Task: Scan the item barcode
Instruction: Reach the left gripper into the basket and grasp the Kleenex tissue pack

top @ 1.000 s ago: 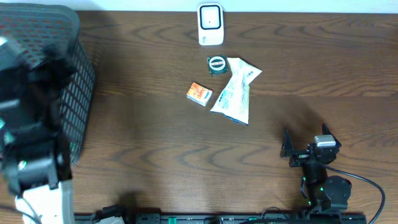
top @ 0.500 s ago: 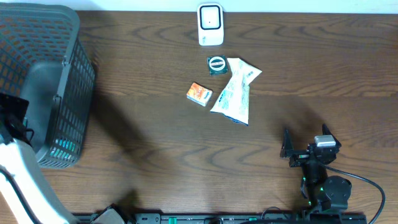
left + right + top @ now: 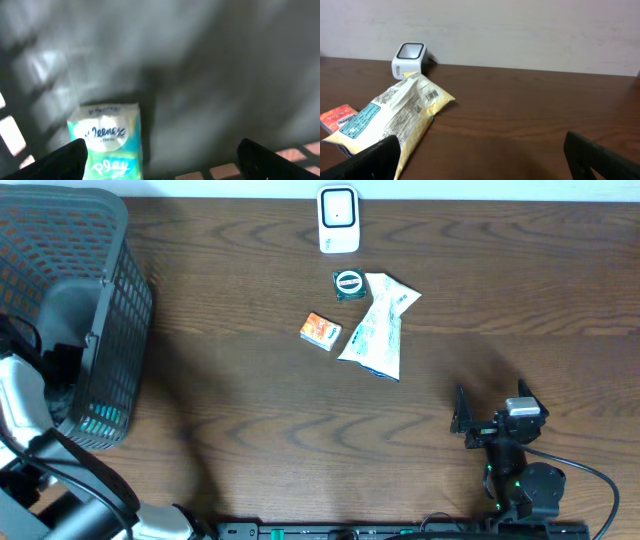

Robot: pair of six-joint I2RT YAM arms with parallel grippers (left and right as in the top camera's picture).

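The left arm enters from the lower-left corner of the overhead view, its white link angled upward. The left gripper has its fingers spread wide, with nothing clamped between them. The right arm sits folded at lower right. The right gripper points away from its base, jaws fully apart and empty.

The table is dark wood, grain plain, with a low sheen. The barcode scanner is smooth white plastic, slightly glossy. Near the scanner, the snack bag is crinkled shiny film. Well apart from the scanner, the basket is matt grey plastic mesh; the Kleenex pack in it is glossy film.
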